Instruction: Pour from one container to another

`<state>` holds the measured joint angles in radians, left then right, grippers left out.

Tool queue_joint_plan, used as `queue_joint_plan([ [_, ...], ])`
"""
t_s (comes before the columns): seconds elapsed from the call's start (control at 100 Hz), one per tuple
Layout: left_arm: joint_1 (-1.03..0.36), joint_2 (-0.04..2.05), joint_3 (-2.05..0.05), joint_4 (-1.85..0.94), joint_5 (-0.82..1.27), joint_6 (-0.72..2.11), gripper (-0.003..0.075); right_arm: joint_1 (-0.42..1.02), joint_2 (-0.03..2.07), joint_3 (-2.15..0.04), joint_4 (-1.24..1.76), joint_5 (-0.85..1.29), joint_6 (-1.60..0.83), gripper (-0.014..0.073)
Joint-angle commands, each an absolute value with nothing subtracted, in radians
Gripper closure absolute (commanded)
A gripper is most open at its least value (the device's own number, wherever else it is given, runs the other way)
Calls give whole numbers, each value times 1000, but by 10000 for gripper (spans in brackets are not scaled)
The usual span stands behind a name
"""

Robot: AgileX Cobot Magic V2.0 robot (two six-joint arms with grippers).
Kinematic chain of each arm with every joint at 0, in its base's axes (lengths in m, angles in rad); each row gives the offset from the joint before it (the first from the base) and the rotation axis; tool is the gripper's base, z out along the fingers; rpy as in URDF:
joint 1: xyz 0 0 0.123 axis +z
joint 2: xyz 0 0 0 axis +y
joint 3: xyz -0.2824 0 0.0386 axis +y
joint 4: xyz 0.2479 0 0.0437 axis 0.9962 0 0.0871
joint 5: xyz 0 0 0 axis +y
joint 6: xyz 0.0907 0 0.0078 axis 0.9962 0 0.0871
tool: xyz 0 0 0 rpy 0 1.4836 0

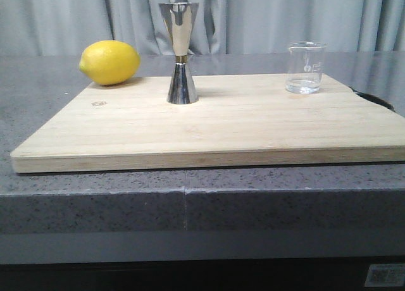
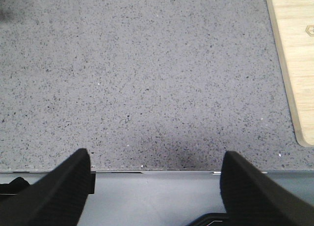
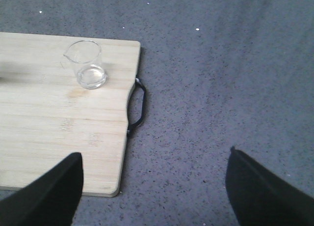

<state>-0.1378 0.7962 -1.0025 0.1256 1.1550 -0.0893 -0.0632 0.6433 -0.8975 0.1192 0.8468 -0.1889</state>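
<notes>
Grey curtains hang behind a speckled grey counter, and on it lies a pale wooden cutting board with a dark handle at its right end. Everything for the pour is set along the board's far edge, well apart — probably so an arm can come at each piece without knocking the others.

Near the far right corner stands the beaker, upright, with what looks like a little clear liquid at its bottom. Its white markings are too small to read. Left of the middle stands the steel jigger, upright on one cone with the other open upward to receive. A lemon rests at the far left corner, partly off the board; I judge it plays no part in the pour.

Both arms have started moving. The left gripper hangs over bare counter beside the board, fingers wide and empty. The right gripper hangs over the counter off the handle end, also spread wide with nothing held, the beaker ahead of it — likely the arm meant to fetch it. A small stamped mark sits on the board's left end, but I can't read it.
</notes>
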Motion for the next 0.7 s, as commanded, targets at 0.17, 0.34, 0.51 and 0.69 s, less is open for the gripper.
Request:
queue_joint_plan([
  [0.17, -137, 788, -1021, 120, 1103, -102, 220, -69, 619, -909, 84, 784, -192, 53],
  [0.34, -137, 788, -1021, 118, 1093, -102, 351, -69, 619, -909, 84, 792, -192, 188],
  [0.51, -137, 788, -1021, 101, 1074, -102, 571, -69, 619, -909, 84, 788, -192, 499],
  [0.69, -137, 788, -1021, 101, 1067, -102, 738, -69, 619, -909, 84, 784, -192, 665],
])
